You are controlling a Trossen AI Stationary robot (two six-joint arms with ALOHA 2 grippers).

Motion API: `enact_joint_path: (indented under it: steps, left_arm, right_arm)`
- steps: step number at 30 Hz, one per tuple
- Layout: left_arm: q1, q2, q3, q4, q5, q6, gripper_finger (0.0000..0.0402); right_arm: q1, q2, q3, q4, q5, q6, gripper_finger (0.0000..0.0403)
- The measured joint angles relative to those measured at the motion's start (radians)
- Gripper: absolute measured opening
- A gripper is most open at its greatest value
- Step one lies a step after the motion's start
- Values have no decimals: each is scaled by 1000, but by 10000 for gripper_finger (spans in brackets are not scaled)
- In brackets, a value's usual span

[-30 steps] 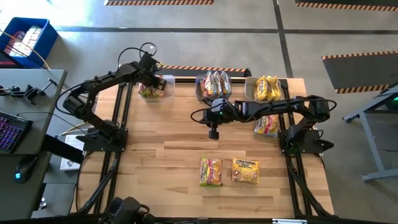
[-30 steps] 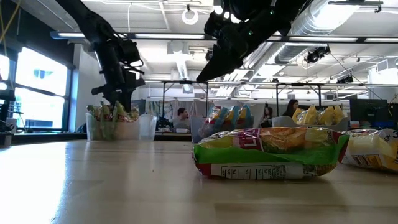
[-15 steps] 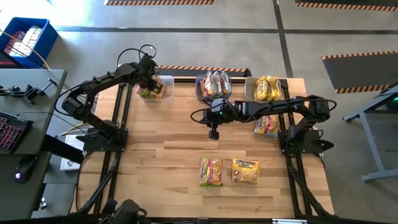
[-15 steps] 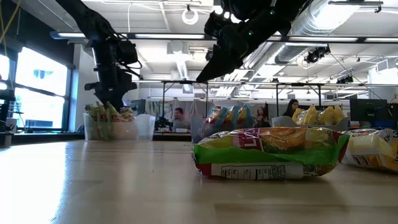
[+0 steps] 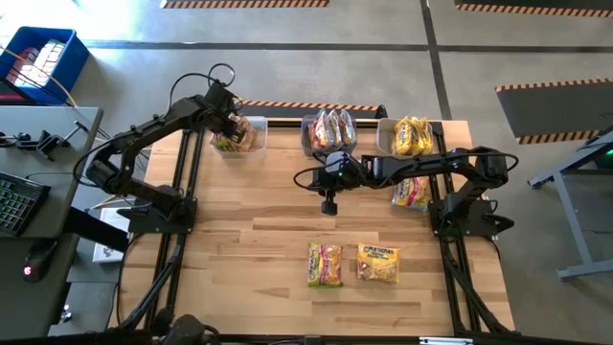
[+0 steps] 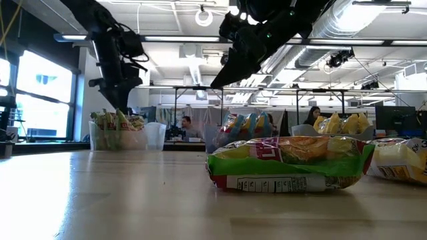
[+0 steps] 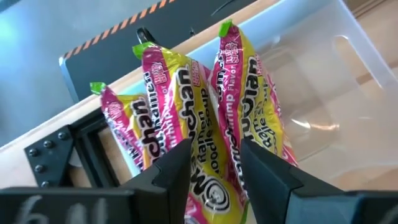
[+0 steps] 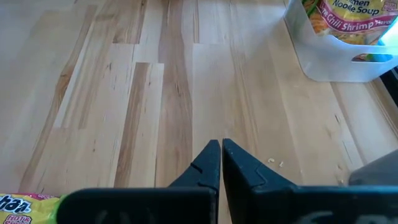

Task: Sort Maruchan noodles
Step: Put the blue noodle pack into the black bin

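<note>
What I can't make out from here

My right arm covers part of the packet [image 5: 410, 193] beside it in the high view. In my right wrist view a packet [image 8: 25, 204] and a bin [image 8: 348, 50] are cut off by the edge. Lower ends of the packets [image 7: 205, 124] in my left wrist view sit hidden behind my fingers [image 7: 168, 174]. People [image 6: 190, 127] in the room look too small, perhaps seated.

Green-edged noodle packet [image 6: 290, 163] on table [image 6: 100, 200]
</note>
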Motion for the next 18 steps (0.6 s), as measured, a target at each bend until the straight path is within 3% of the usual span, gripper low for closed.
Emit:
enact_joint_path:
  steps: [12,18]
  left_arm:
    - [-10,-166,0,-4,-8,69,129]
    - [-60,-261,0,35,53,70,116]
  right_arm:
    - [0,0,0,0,0,-5,0]
    - [0,0,0,0,10,-8,0]
